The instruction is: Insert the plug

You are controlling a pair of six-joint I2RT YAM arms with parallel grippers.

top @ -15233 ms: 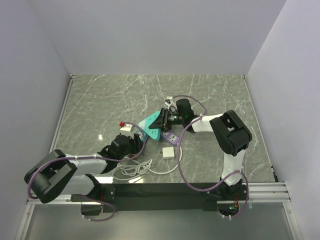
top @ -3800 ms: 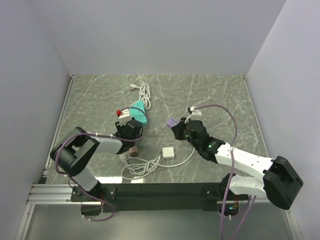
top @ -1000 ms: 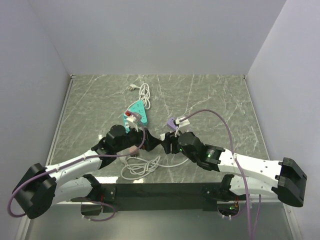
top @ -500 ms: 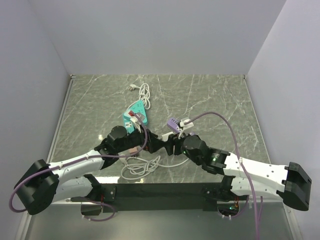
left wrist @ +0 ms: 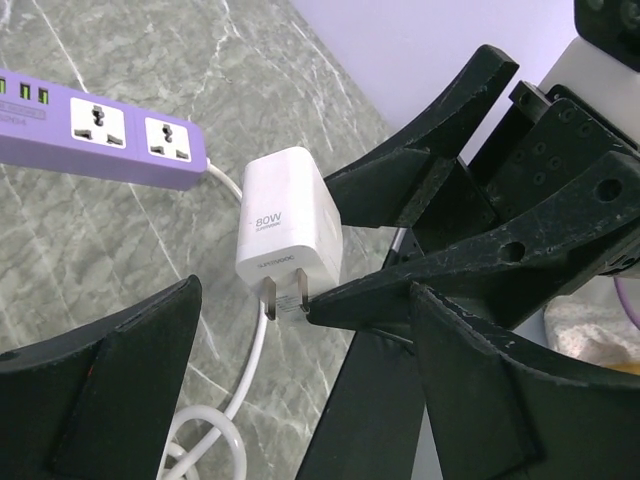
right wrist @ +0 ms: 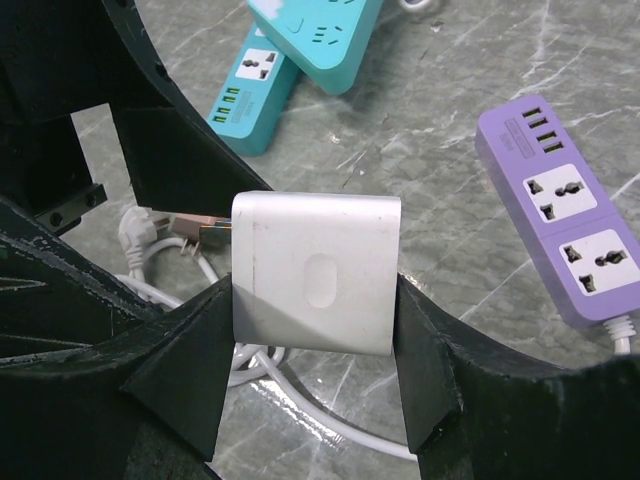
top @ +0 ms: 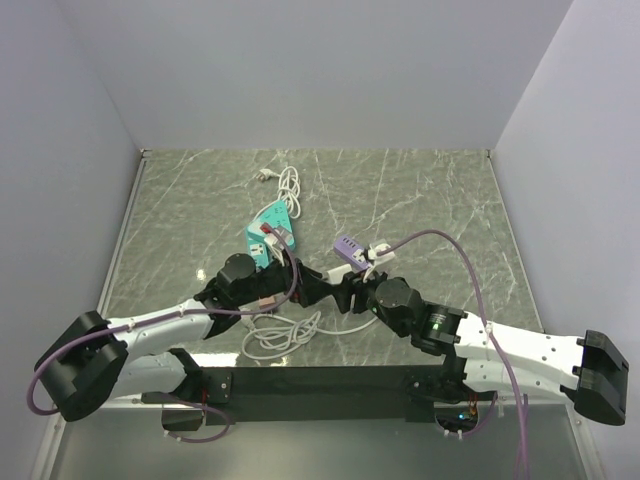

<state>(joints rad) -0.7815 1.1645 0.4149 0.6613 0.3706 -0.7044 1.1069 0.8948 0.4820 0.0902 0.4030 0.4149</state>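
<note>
Gripping the plug (right wrist: 315,272) by two opposite edges, your right gripper (right wrist: 312,300) is holding it clear of the table (top: 430,190), with its two metal prongs pointing toward your left gripper (left wrist: 305,300). You are keeping that left gripper spread wide, one finger on either side of the plug and neither touching it. The plug is hanging just on the near side of the purple power strip (left wrist: 100,135). The teal power strip (right wrist: 300,40) is lying beyond it, and the purple strip's white cable (top: 285,335) is coiling on the table below.
</note>
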